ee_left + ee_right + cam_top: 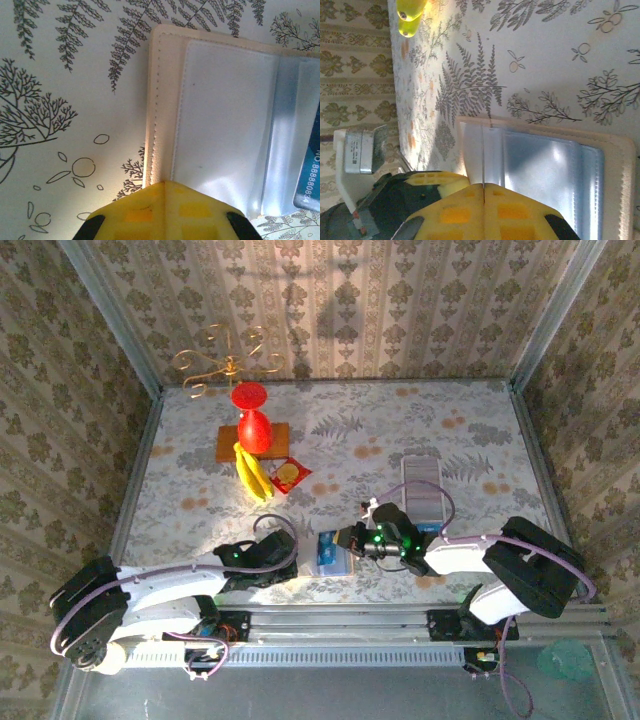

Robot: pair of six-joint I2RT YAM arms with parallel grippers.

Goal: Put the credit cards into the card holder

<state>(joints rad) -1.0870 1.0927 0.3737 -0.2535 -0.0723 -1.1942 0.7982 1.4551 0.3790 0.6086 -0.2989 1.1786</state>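
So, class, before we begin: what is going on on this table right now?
Two robot arms are working on the tan card holder, which lies open on the table near their bases, clear sleeves facing up. The left pincer is shut with its tip at one edge of the holder. The right pincer is shut at the other side. It holds a blue credit card over the holder. Whether either pincer pinches a sleeve cannot be told.
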